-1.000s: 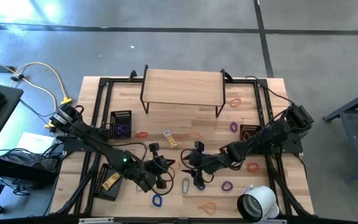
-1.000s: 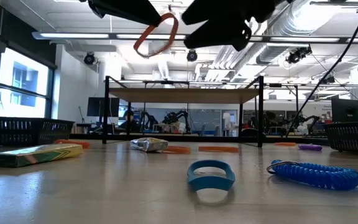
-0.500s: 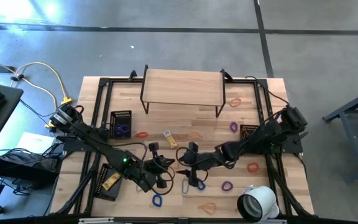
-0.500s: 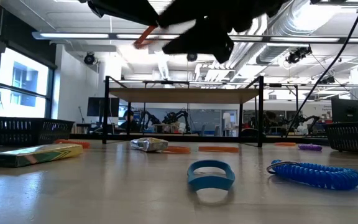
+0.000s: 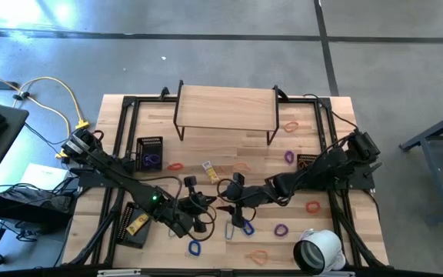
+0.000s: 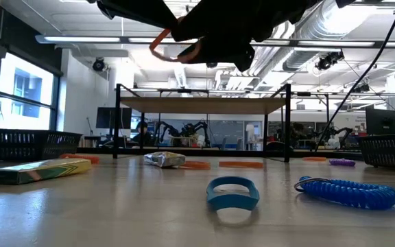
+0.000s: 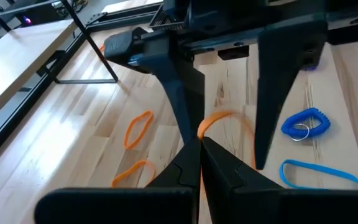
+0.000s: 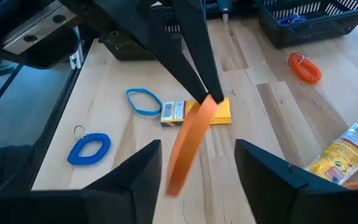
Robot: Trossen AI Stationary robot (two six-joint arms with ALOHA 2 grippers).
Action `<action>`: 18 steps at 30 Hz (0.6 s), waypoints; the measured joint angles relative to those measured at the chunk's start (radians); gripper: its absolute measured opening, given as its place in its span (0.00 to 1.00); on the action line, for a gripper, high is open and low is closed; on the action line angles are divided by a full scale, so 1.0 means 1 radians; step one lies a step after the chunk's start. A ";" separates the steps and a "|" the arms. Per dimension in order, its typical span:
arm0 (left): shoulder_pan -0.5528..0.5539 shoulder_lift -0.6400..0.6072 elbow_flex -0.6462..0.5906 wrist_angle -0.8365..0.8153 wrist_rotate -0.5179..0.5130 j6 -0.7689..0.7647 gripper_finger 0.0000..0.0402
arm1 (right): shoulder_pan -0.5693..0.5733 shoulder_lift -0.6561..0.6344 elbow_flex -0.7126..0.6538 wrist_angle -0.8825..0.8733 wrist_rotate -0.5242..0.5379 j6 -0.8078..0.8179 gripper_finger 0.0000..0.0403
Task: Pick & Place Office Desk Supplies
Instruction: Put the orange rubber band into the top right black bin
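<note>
An orange band (image 8: 187,144) hangs in the air over the table's middle, with my left gripper (image 7: 199,144) shut on it. My right gripper (image 8: 197,163) is open; its two fingers (image 7: 277,93) stand on either side of the band without touching it. In the high view the two grippers meet tip to tip (image 5: 223,205). In the low view the band (image 6: 172,42) shows high above the table, half covered by the dark arms. On the table lie a blue loop (image 6: 232,192), a blue coil (image 6: 348,193), a light-blue band (image 5: 230,229) and a yellow-and-white packet (image 5: 211,171). My left gripper pinches one spot on the band's upper end (image 8: 207,101) between its two fingertips. The fingers come slanting down from the table's left side. The band hangs below them as a slack loop, clear of the table.
A wooden shelf (image 5: 225,108) stands at the back. Black mesh baskets sit at the left (image 5: 151,152), front left (image 5: 133,225) and right (image 5: 308,163). A white cup-like container (image 5: 318,250) is at the front right. More orange bands (image 5: 312,206) and a purple loop (image 5: 281,229) lie scattered about.
My right gripper has moved toward the table's left edge and a little down, up to my left gripper, so that its fingers now stand around the hanging band. In the low view it now covers part of the band.
</note>
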 joint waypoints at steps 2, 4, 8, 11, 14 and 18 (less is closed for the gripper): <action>0.000 0.000 0.000 0.000 0.000 0.000 0.00 | 0.000 0.000 0.000 -0.009 0.008 -0.003 0.40; 0.000 0.000 0.000 0.000 0.000 0.000 0.00 | 0.002 0.000 0.000 -0.022 0.042 -0.005 0.33; 0.000 0.000 0.000 0.000 0.000 0.000 0.00 | 0.014 0.000 0.000 -0.037 0.079 -0.034 0.15; 0.000 0.000 0.000 -0.001 0.001 0.000 0.00 | 0.026 0.000 0.000 -0.037 0.086 -0.076 0.03; 0.000 0.000 0.000 -0.002 0.001 0.000 0.00 | 0.038 0.000 0.000 -0.037 0.122 -0.096 0.01; 0.000 0.000 0.000 -0.001 0.001 0.000 0.00 | 0.036 0.000 0.000 -0.037 0.117 -0.097 0.01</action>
